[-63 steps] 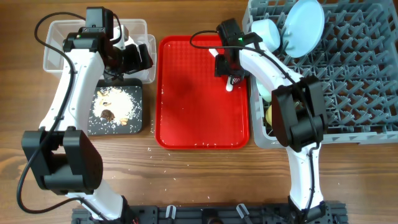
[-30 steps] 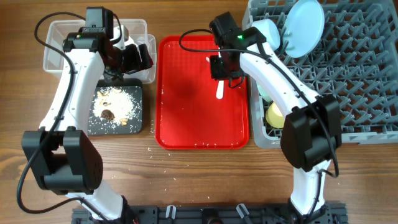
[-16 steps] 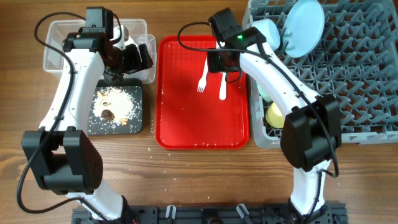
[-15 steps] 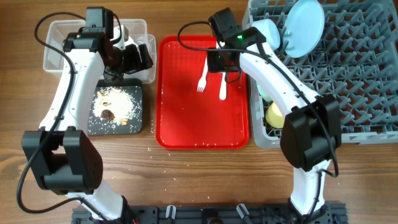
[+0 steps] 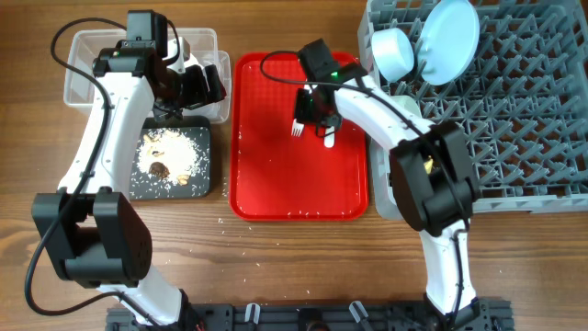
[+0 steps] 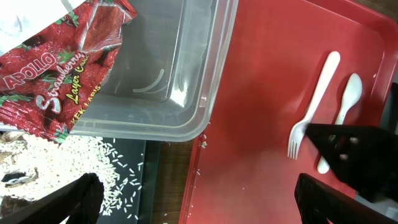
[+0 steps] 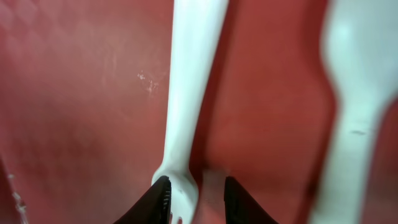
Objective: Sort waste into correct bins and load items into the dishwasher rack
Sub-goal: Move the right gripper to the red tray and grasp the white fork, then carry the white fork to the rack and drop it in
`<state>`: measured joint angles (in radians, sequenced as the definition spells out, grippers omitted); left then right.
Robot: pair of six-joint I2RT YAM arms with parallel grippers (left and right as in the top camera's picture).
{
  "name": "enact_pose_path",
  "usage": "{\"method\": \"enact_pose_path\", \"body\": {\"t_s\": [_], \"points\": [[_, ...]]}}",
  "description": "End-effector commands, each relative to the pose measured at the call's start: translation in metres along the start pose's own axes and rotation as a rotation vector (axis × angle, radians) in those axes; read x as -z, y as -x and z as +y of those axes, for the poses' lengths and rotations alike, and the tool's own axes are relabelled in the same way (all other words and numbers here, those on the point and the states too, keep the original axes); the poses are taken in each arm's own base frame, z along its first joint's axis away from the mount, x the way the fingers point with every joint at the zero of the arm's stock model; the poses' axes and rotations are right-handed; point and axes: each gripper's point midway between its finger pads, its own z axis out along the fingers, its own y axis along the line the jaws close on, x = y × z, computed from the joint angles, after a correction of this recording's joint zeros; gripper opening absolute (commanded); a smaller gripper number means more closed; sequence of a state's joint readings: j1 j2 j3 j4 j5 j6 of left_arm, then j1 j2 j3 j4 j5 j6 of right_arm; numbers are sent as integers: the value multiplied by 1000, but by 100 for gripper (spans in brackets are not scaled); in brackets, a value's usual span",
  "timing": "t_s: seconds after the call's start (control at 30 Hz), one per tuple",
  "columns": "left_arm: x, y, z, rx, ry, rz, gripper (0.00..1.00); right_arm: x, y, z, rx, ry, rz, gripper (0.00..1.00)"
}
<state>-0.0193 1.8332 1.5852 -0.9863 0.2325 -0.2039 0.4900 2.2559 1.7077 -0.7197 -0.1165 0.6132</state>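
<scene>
Fork: white plastic [image 7: 193, 81], slim straight handle widening at the neck; it lies flat on the red tray [image 5: 276, 175], in the far half, tines toward the robot.
Spoon: white [image 6: 343, 115], just beside the fork and parallel to it, not touching.
Right fingers: slightly parted [image 7: 163, 200], straddling the fork's neck. One tip is against its edge, and red tray shows between the fork and the other tip, so they are not pinching.
Right arm: reaches past the grey rack [image 5: 514, 110] onto the tray, wrist pointing down.
Left fingers: spread wide [image 6: 81, 199], nothing between them.
Left arm: stretched over the black tray [image 5: 204, 184] to the clear tub [image 6: 186, 93].
Waste: red-and-white wrapper [image 6: 56, 81] at the tub's wall; beige scraps [image 5: 170, 152] on the black tray.
</scene>
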Motion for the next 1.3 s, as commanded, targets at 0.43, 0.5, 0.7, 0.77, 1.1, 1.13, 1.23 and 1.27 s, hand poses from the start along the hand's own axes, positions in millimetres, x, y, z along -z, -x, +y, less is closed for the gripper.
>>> {"method": "enact_pose_path", "body": {"t_s": [0.43,0.5,0.7,0.77,1.1,1.13,1.23,1.27], "points": [[10,6,-5,-11,-8,-32,100,-57,-9,-4,-37,-5,19,30],[10,6,-4,-11,-7,-32,100,-58,-8,-6,-40,-18,13,25],[10,6,-4,-11,-7,-32,100,-58,-7,-8,-58,-24,8,4],[10,6,-4,-11,-7,-32,100,-58,-8,-8,-55,-25,11,4],[10,6,-5,-11,-8,-32,100,68,13,34,246,85,-59,4],[10,6,-5,-11,-8,-32,100,90,14,36,272,93,-80,4],[10,6,-5,-11,-8,-32,100,173,15,21,274,66,-177,4],[10,6,-5,-11,-8,-32,100,200,15,9,257,39,-215,4]]}}
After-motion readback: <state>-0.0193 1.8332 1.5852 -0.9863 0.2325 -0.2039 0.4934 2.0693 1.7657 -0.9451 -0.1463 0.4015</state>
